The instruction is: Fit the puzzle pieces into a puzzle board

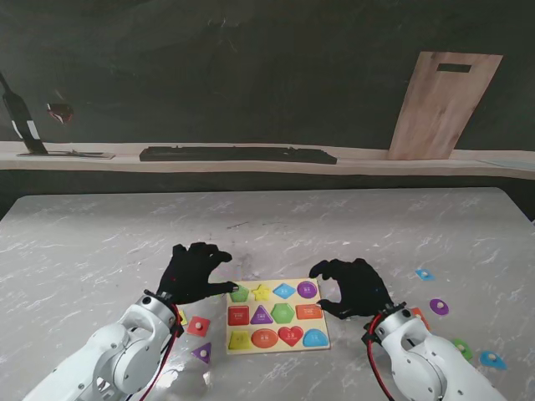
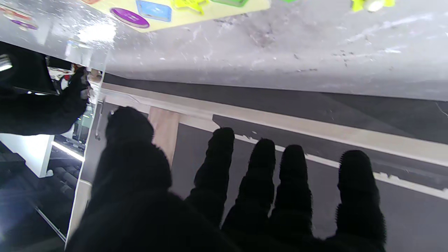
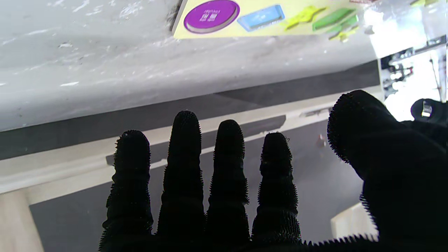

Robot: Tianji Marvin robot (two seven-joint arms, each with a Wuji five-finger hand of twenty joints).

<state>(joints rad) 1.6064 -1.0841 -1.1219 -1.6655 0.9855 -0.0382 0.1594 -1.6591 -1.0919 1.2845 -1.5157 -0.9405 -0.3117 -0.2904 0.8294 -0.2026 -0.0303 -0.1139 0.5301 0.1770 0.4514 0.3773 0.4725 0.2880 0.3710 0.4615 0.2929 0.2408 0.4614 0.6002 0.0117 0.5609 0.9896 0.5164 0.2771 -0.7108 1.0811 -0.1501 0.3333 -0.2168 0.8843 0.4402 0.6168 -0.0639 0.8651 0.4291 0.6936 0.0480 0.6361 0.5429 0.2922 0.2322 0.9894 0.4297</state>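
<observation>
Puzzle board [image 1: 277, 343], pale yellow wood, rectangular, lies flat on the grey marbled table [image 1: 267, 234] at the near centre, between the two hands. All its slots look filled: far row green, yellow star, blue diamond, purple circle [image 1: 307, 289]; middle row red square, purple triangle, green hexagon, orange rectangle; near row yellow, red oval, red heart [image 1: 290, 335], blue arch.

Left hand [image 1: 192, 271], black glove, sits just left of the board's far-left corner, fingers spread and empty, thumb tip reaching to the corner by the green piece. Left wrist view confirms: fingers [image 2: 257, 175] apart, nothing between them.

Right hand [image 1: 355, 286], black glove, sits just right of the board's far-right corner, fingers curled loosely with a gap to the thumb, holding nothing. Right wrist view: fingers [image 3: 183, 157] side by side, thumb well apart, purple circle visible past them.

Loose pieces left of board: red one [image 1: 198, 326], purple triangle [image 1: 202, 352], a yellow one mostly hidden by the left wrist. Right of board: blue [image 1: 425, 274], purple [image 1: 439, 307], green [image 1: 462, 344], blue [image 1: 492, 360], an orange one partly hidden behind the right wrist.

Far shelf carries a wooden cutting board [image 1: 443, 104] leaning on the wall and a long black tray [image 1: 238, 154].
</observation>
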